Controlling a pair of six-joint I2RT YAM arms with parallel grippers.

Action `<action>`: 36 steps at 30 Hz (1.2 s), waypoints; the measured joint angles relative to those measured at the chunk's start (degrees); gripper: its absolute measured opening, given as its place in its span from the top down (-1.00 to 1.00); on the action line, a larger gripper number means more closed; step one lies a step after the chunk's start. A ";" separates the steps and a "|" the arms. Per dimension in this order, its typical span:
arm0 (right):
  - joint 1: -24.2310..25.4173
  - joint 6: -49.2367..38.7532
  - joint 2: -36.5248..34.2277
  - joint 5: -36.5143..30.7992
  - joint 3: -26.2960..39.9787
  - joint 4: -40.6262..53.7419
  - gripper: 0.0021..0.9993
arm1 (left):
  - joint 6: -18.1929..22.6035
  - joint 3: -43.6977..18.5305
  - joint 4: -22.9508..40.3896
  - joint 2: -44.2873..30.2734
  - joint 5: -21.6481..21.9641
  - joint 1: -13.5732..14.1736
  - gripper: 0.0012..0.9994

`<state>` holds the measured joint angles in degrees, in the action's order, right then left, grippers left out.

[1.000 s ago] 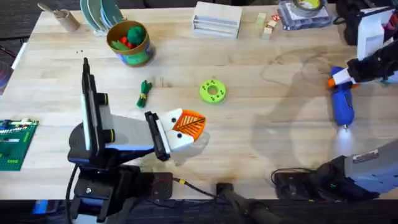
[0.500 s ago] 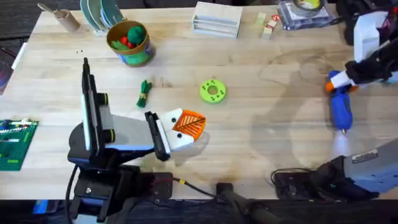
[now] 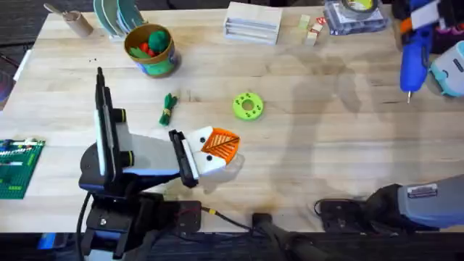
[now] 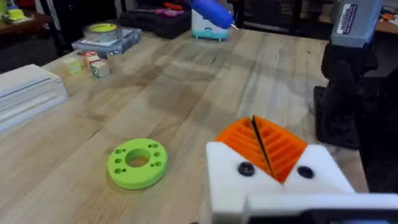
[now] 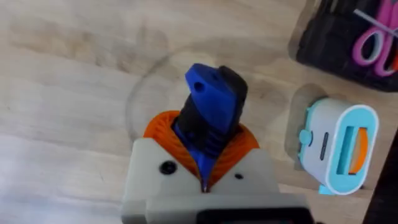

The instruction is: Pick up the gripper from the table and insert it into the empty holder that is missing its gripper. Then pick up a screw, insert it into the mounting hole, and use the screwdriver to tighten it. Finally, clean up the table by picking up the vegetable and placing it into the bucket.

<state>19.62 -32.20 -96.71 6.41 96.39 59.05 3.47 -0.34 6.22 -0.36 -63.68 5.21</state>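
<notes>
Right gripper (image 5: 205,168) clamped on the screwdriver (image 3: 413,54), orange pads pressed to both sides of the blue body; held up at the far right of the worktop (image 3: 326,123), thin metal bit pointing toward the near edge, tip just beside a pale blue device (image 3: 447,76). Left gripper (image 4: 264,149) resting low near the front left, white fingers with orange ribbed pads brought together, nothing between them. Lime-green disc (image 3: 248,106) lying flat on the wood just beyond those fingers; seen close from the left wrist too, ringed with small holes. Vegetable (image 3: 168,109) lying on the worktop left of the disc, well apart from the bucket (image 3: 151,49); bucket standing upright farther back on the left, green and red toy pieces inside. Stack of white sheets (image 3: 253,22) at the far edge, small blocks (image 3: 312,29) to its right; green brick plate (image 3: 18,167) at the left edge.
</notes>
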 joint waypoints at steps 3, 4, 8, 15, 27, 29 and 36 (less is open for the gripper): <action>-0.64 2.31 1.29 0.13 1.66 -1.29 0.94 | 0.02 0.00 0.00 0.00 0.00 0.00 1.00; -0.69 3.01 2.15 0.18 1.89 -2.14 0.94 | 0.02 0.00 0.00 0.00 0.00 0.00 1.00; -0.71 4.82 7.80 0.33 2.36 -3.85 0.94 | 0.02 0.00 0.00 0.00 0.00 0.00 1.00; 0.57 6.29 19.93 0.55 1.81 -3.99 0.94 | 0.02 0.00 0.00 0.00 0.00 0.00 1.00; -2.80 17.96 42.58 7.49 -32.29 -32.15 0.94 | 0.02 0.00 0.00 0.00 -0.01 0.00 1.00; -6.03 20.04 45.56 8.00 -36.39 -38.65 0.94 | 0.02 0.00 0.00 0.00 0.00 0.00 1.00; -22.32 28.06 50.66 9.16 -52.52 -66.07 0.94 | 0.02 0.00 0.00 0.00 0.00 0.00 1.00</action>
<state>-2.69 -4.14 -46.05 15.57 43.87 -7.02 3.49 -0.34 6.22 -0.36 -63.68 5.21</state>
